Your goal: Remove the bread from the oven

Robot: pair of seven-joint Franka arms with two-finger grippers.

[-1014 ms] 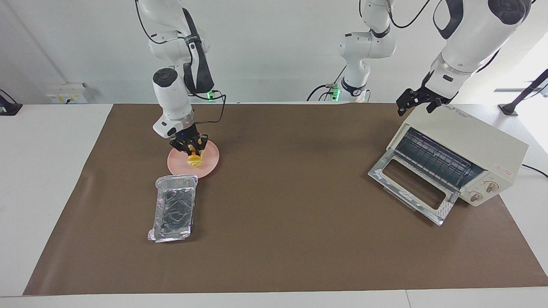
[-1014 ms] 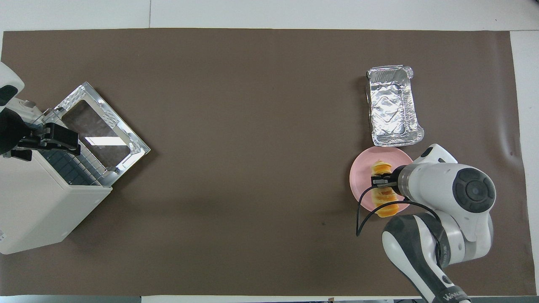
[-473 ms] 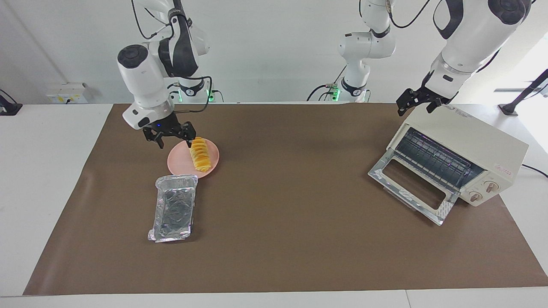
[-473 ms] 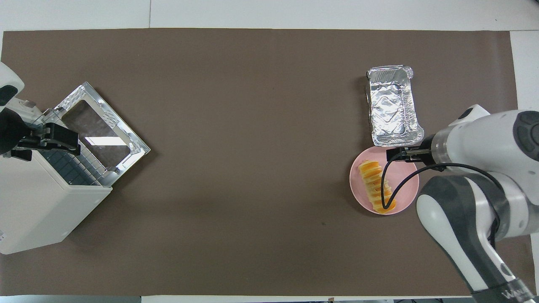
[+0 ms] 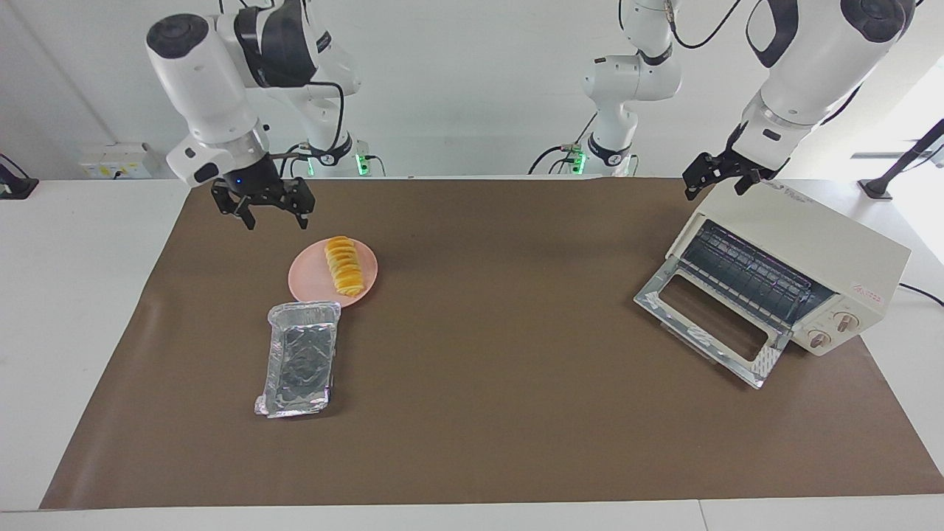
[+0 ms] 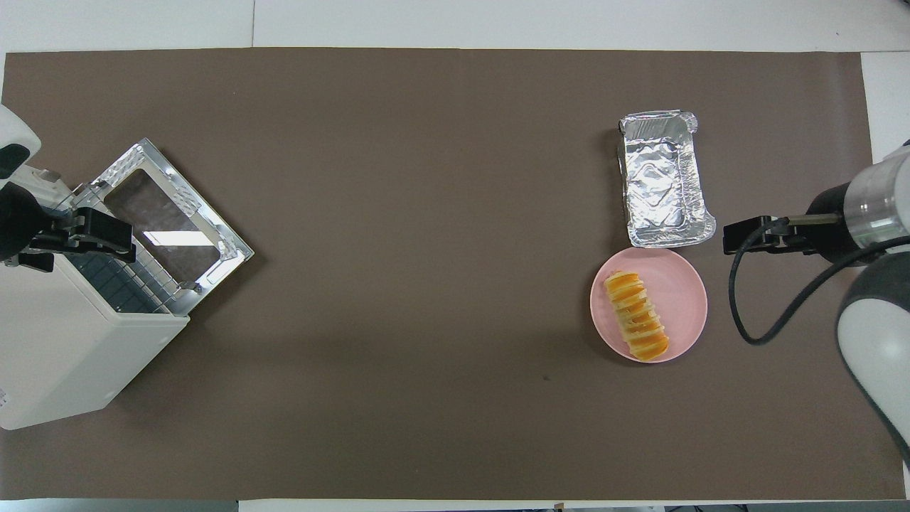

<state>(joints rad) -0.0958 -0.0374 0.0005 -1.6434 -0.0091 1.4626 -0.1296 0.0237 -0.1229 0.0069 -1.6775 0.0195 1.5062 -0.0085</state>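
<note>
— Overhead view first: where's the bread [image 6: 636,326] sitting?

— Flat on the pink plate [image 6: 684,284], at the right arm's end of the brown mat [image 5: 479,413], just beside the foil tray [image 5: 299,359].

— And the right gripper [image 5: 262,212]?

— Up over the mat beside the plate, fingers spread, holding nothing.

— The left gripper [image 5: 719,177]?

— Also spread, empty, hanging over the top edge of the oven [image 5: 811,258], whose glass door [image 5: 706,323] lies dropped open.

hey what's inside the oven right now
Through the dropped door, the oven shows only its wire rack, with nothing on it. The bread lies on the pink plate. Deeper corners of the cavity are covered by the oven's casing.
</note>
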